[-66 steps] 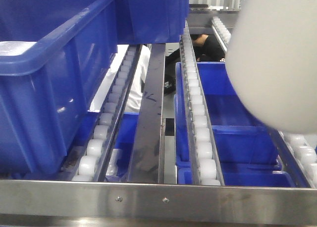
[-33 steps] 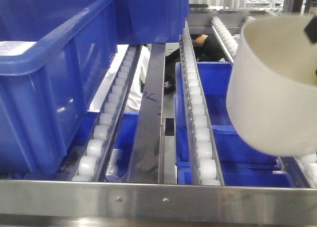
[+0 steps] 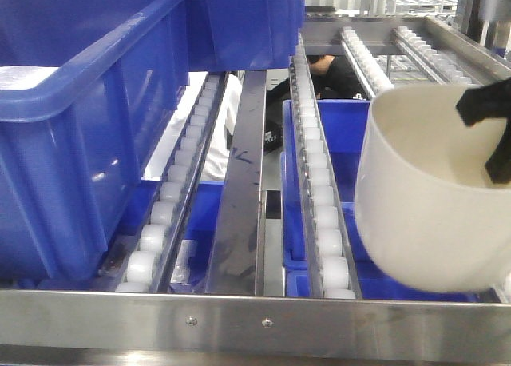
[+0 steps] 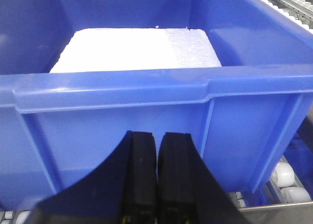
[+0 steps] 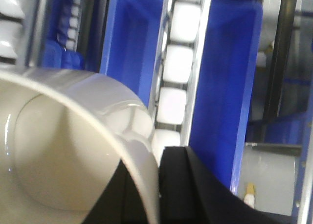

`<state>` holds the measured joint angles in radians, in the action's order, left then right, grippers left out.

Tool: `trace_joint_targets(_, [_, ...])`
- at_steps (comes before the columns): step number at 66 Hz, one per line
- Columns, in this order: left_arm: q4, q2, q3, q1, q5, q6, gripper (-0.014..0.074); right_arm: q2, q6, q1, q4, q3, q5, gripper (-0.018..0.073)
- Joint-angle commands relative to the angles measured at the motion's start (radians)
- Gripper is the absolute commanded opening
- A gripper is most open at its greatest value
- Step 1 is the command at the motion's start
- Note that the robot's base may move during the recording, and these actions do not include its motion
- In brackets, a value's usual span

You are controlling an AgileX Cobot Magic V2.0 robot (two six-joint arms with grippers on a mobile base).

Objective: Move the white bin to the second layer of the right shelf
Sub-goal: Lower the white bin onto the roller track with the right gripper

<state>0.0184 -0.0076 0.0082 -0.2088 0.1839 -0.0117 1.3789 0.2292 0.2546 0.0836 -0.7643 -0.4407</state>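
Where the front view begins at its left edge, a large blue plastic crate [image 3: 76,134] sits on the roller tracks, its walls smooth and glossy with a thick rolled rim. My left wrist view shows a flat white slab [image 4: 139,50] with a grainy surface lying inside it. My left gripper [image 4: 157,177] hangs just in front of that crate's near wall, its two black fingers pressed together with nothing between them.

Further right, a dark flat metal rail [image 3: 243,190] runs away from the camera between lines of small white rollers [image 3: 323,214]. These belong to the right shelf second layer [image 3: 335,222], fronted by a brushed steel crossbar [image 3: 255,322] with two screws. More blue crates [image 3: 351,142] show beneath the tracks.

At the right edge is the white bin [image 3: 423,198], a cream-white glossy tub with smooth tapering walls, rounded bottom and thin rim. It is tilted, mouth facing up and toward the right, low over the right-hand roller lane just behind the crossbar; I cannot tell whether its bottom touches the rollers. My right gripper [image 5: 151,194] is clamped on its rim, one black finger inside the wall and one outside.
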Motion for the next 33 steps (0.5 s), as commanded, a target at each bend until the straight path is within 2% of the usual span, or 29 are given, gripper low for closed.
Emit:
trace_joint_targets(1, [0.0, -0.014, 0.027, -0.002, -0.085, -0.005, 0.0085, -0.011, 0.001, -0.006, -0.004, -0.032, 0.066, 0.0055])
trace_joint_targets(33, [0.0, -0.014, 0.027, -0.002, -0.085, -0.005, 0.0085, -0.003, 0.001, -0.006, -0.005, -0.032, 0.068, 0.0055])
